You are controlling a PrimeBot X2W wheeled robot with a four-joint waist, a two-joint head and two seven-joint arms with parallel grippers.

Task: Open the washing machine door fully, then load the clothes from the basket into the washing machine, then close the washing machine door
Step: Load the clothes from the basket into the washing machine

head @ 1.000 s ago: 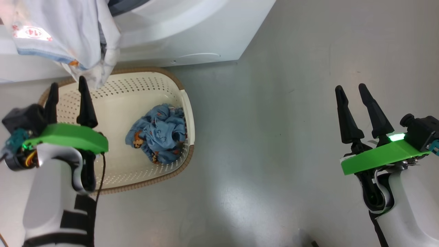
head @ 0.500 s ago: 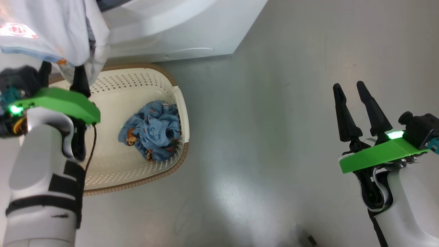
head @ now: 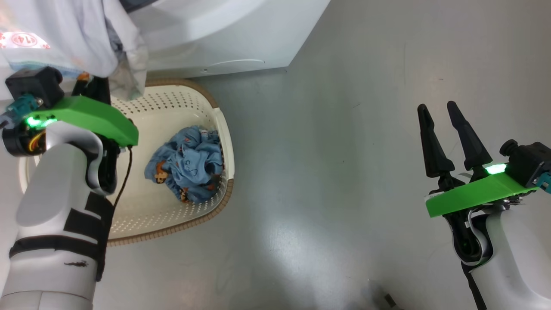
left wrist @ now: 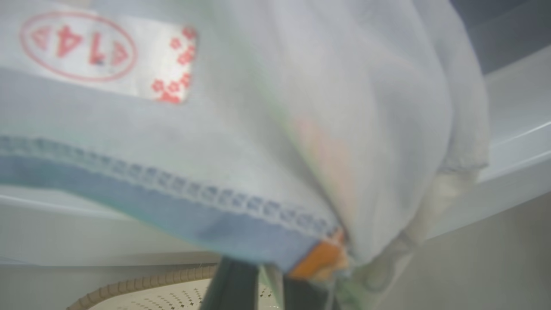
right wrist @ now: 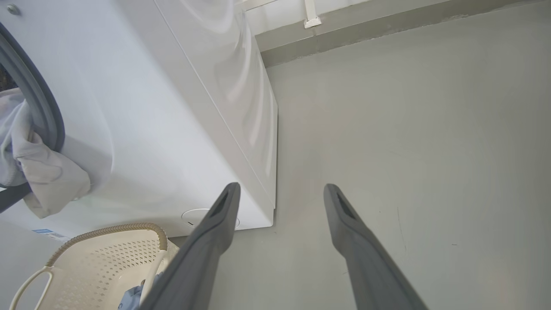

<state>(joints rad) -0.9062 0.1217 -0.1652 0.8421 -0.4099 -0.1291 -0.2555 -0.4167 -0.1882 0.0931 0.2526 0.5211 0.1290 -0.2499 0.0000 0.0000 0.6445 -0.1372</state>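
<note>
While the crumpled blue garment (head: 185, 165) with orange prints lies in the cream basket (head: 181, 97) at lower left, the pale garment (head: 73, 34), hemmed blue, hangs from the washing machine (head: 224, 38) at upper left, its hem pinched in the closed left gripper (head: 92, 84); the right gripper (head: 437, 106) stands open above the floor (head: 323, 172).

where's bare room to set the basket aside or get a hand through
Free: the grey floor between the basket and the right gripper; also the basket's near half, beside the blue garment. Crowded: the washing machine mouth, where the left gripper pinches the hanging pale garment.
</note>
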